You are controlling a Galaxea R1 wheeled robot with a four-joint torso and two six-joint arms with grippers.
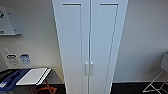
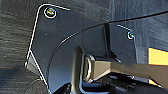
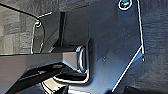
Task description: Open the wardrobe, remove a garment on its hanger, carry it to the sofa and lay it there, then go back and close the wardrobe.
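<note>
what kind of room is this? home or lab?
Probably an office or lab room staged as a home, not a real bedroom. A lone white wardrobe, doors shut, stands against a bare wall with posted notices, and a folding table sits beside it.

A dark wrist plate [image 2: 62, 47] edged pale, with round corner fittings [image 2: 50, 12] and a thin black cable [image 2: 75, 33].
</note>
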